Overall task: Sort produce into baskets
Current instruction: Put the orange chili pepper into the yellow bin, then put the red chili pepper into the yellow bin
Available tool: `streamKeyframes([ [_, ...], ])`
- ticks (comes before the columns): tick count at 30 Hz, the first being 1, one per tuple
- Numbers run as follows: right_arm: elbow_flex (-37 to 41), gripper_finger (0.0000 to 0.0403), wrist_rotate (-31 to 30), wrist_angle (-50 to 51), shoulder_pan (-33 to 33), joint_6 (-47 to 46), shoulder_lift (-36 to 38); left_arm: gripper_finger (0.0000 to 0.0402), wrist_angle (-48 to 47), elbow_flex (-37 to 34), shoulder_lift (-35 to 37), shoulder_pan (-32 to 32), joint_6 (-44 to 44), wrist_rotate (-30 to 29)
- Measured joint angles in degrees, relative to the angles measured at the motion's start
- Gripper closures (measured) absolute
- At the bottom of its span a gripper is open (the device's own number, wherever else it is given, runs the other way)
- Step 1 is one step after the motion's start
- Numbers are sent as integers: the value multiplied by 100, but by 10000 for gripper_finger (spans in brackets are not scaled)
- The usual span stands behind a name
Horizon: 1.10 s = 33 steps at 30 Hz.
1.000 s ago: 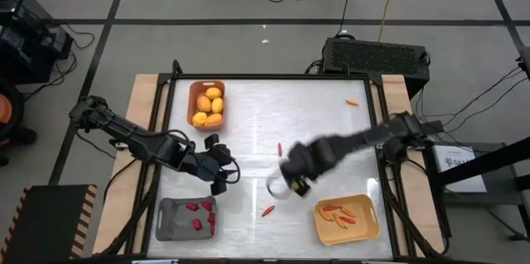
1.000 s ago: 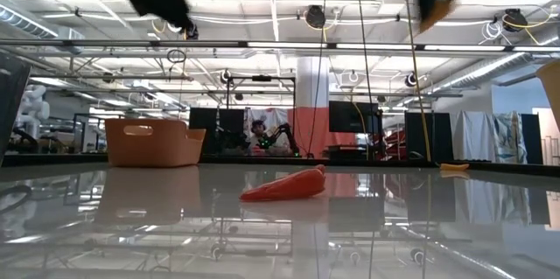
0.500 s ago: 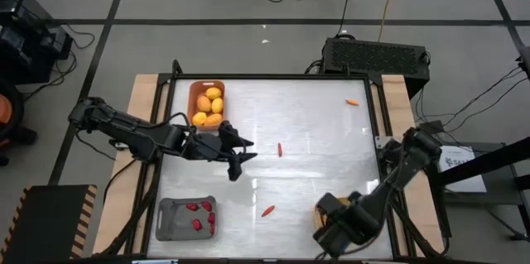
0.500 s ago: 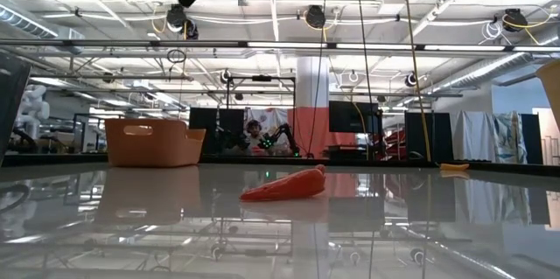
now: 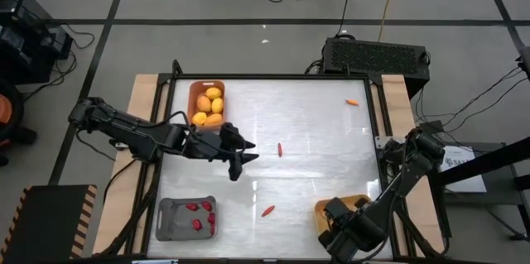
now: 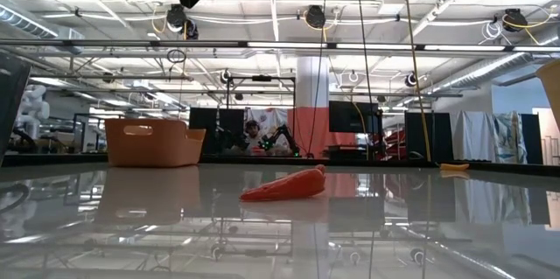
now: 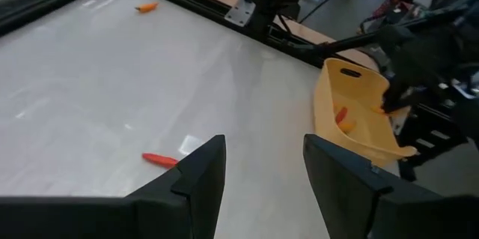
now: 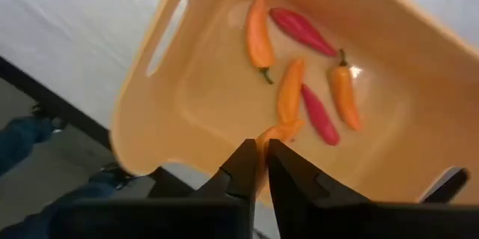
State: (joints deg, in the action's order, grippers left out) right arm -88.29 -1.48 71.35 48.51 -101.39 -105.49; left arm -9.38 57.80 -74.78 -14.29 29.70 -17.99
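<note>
Shifting slightly over the yellow basket (image 8: 187,82) at the table's near right corner, the right gripper (image 8: 261,165) pinches an orange carrot-like stick (image 8: 273,135) above others inside. Mid-table, the left gripper (image 5: 240,155) hovers, fingers wide, near a red chilli (image 5: 280,149).

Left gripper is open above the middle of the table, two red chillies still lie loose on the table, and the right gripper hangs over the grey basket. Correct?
Not quite: the right gripper hangs over the yellow basket, as the high and right wrist views show. The grey basket sits at the opposite corner. The rest holds.
</note>
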Motion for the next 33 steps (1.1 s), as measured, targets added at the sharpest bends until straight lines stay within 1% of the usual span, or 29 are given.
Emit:
streamKeyframes([
  [3, 0, 362, 0, 77, -15, 197, 0, 214, -3, 0, 0, -33, 2, 175],
  [10, -2, 339, 100, 99, -183, 671, 68, 214, -12, 0, 0, -213, 4, 250],
  [12, -2, 335, 166, -14, -311, 960, 136, 214, -12, 0, 0, -240, 1, 248],
  [18, -4, 335, 52, -677, -788, 2127, 333, 214, -27, 0, 0, -270, 2, 244],
  [23, -4, 335, -518, -1569, -1164, 3486, 295, 214, -75, 0, -34, -273, 3, 256],
  [26, -4, 335, -773, -2327, -1353, 4747, 193, 214, -80, 0, -85, -303, 4, 361],
  [29, -11, 335, -1175, -2972, -1500, 6122, 59, 214, -143, -2, -145, -391, 4, 413],
  [33, -13, 332, -1200, -3453, -1715, 7507, -77, 214, -638, -2, -175, -537, 11, 445],
])
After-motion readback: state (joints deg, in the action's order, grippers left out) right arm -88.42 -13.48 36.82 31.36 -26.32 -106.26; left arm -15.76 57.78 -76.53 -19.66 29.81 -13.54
